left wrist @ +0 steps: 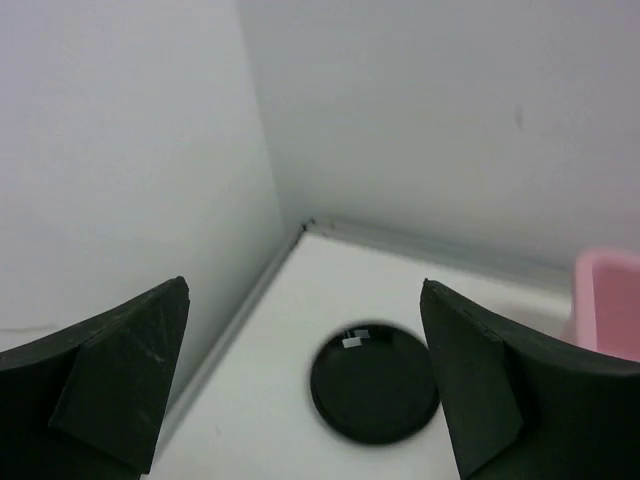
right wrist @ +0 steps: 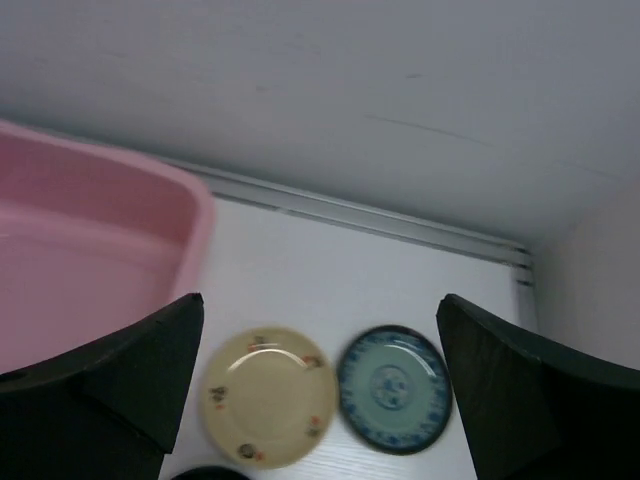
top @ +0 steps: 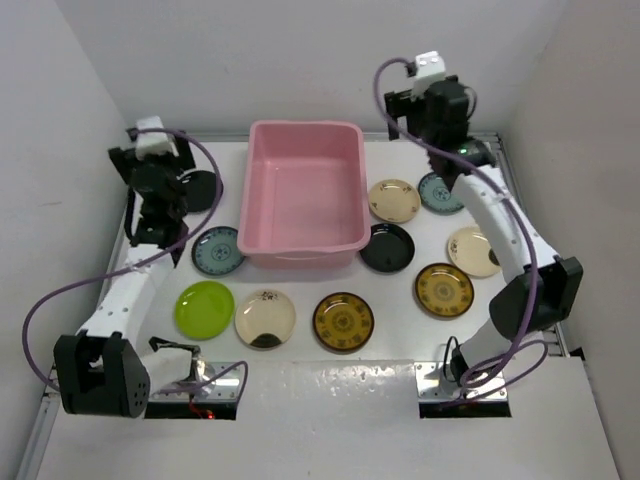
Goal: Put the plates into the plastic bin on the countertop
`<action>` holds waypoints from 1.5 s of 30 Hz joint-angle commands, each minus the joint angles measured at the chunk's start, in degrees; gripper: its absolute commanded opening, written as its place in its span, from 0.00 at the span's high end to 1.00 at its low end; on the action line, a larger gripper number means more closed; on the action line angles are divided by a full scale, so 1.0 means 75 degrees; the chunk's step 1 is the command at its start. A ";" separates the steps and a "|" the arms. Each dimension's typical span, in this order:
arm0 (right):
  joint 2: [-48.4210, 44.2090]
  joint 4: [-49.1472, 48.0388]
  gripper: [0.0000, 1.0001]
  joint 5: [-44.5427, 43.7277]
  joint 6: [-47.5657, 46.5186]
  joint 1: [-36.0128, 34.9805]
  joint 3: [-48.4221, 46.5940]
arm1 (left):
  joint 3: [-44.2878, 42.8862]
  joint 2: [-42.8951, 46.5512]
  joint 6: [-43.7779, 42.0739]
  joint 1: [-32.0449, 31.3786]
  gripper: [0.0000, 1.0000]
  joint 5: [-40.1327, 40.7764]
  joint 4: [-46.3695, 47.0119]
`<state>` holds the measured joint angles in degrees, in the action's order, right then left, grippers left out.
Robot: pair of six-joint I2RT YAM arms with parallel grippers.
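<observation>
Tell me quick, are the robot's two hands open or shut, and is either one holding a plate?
Left gripper: open, holding nothing.
Right gripper: open, holding nothing.

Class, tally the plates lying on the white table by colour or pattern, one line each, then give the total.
black plates: 2
teal patterned plates: 2
lime green plate: 1
yellow-brown patterned plates: 2
cream plates with a dark patch: 2
cream plate with small flecks: 1
Total: 10
</observation>
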<state>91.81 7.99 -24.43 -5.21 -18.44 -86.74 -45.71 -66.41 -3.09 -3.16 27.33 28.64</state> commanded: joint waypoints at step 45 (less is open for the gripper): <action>-0.0486 0.2345 1.00 0.4279 0.4571 0.3139 0.2862 | -0.4814 -0.5593 0.1079 0.3492 0.33 -0.6399 -0.6644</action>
<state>95.48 26.09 18.44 25.80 5.93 -59.46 -79.00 -106.50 2.24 23.00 -23.75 -24.67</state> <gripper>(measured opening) 0.020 0.674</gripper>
